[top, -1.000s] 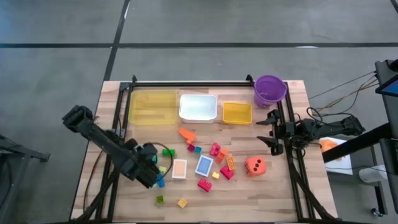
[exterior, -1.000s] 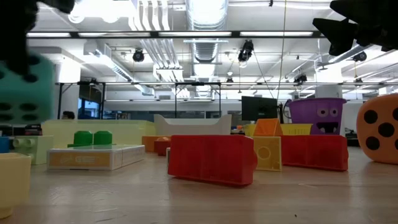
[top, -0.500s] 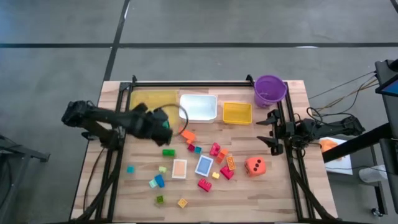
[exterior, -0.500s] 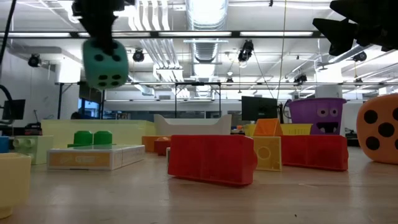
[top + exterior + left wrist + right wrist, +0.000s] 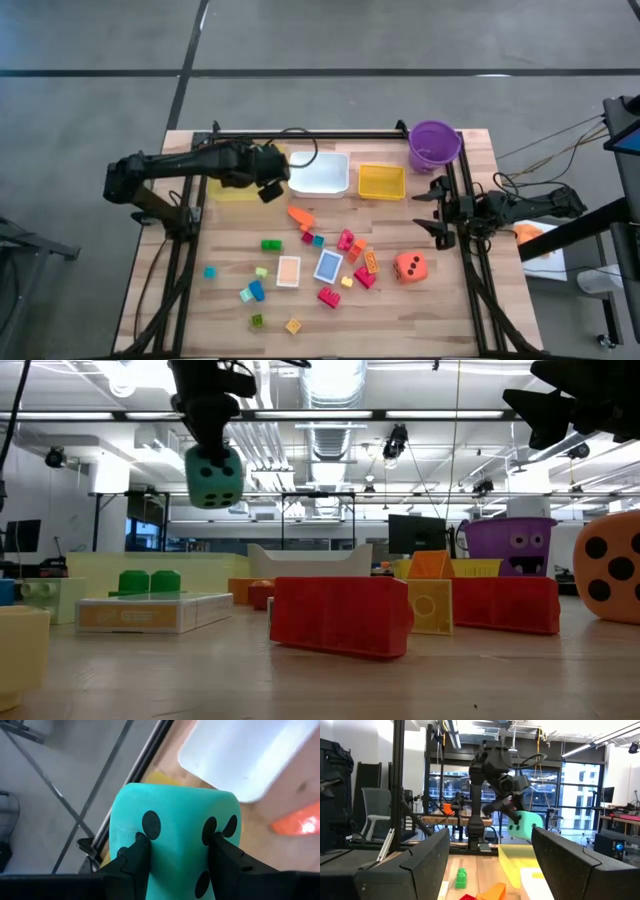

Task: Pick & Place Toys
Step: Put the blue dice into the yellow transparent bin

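Matt, foam-like teal die [image 5: 175, 835]; wood-grain table [image 5: 440, 320]; glossy plastic blocks [image 5: 340, 617].

A: How many dice?
B: Two: a teal die [image 5: 214, 476] up in the air, an orange die [image 5: 410, 266] on the tabletop's right.
A: Trays?
B: Three along the far edge: large yellow tray [image 5: 236, 190], white tray [image 5: 322, 176], small yellow tray [image 5: 381, 182]. One purple bucket [image 5: 434, 143].
A: Cards?
B: Two: orange card [image 5: 288, 271], blue card [image 5: 328, 266].
A: Blocks?
B: Over a dozen; I can't count exactly.
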### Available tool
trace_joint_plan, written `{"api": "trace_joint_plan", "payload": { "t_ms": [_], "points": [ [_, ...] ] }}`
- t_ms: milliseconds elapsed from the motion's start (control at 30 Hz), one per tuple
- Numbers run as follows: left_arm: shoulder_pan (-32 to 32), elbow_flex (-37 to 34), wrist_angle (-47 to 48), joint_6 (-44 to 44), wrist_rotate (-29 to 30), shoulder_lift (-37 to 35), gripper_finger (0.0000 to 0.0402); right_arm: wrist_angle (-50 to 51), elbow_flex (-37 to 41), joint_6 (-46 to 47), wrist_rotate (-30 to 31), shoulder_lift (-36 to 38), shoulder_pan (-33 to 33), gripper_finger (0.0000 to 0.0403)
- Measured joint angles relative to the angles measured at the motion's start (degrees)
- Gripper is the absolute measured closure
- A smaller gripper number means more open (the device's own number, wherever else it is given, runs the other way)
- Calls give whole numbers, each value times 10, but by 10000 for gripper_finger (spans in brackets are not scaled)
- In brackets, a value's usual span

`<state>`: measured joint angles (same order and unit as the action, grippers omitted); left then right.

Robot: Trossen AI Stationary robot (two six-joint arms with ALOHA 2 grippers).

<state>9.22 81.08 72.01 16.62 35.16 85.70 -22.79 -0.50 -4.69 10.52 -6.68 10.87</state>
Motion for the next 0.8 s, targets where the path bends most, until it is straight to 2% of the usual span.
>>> {"api": "trace_joint_plan", "payload": {
  "t_ms": [133, 367, 700, 800],
  "points": [
    [38, -16, -23, -54, 0, 7, 260, 0, 0, -2, 0, 0, 0, 123],
    [89, -89, -86, -101, 6, 8, 260, 0, 0, -2, 0, 0, 0, 123],
    [101, -176, -210, -202, 4, 8, 262, 0, 0, -2, 0, 0, 0, 123],
    [101, -197, -242, -222, -18, 8, 264, 0, 0, -1, 0, 0, 0, 123]
  ]
}}
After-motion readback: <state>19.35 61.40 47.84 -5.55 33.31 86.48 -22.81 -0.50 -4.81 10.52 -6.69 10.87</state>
